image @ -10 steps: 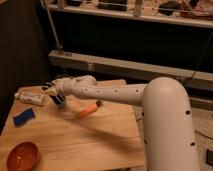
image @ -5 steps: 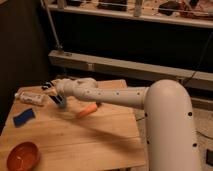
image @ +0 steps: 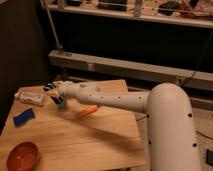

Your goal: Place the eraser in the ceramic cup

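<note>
End effector (image: 51, 90) well above the far-left part of the wooden surface (image: 100, 145), at the tip of a white arm (image: 110, 99) reaching in from the right. Cannot tell whether spread or pressed together. Small blue ceramic cup (image: 61, 103) just beside and below it; contact unclear. Blue eraser (image: 23, 117) flat on the surface near the left edge, apart from the cup, nearer the camera than a white tube (image: 30, 97). Orange item (image: 86, 111) lying under the arm. Orange-red bowl (image: 22, 156) at the near-left corner.
</note>
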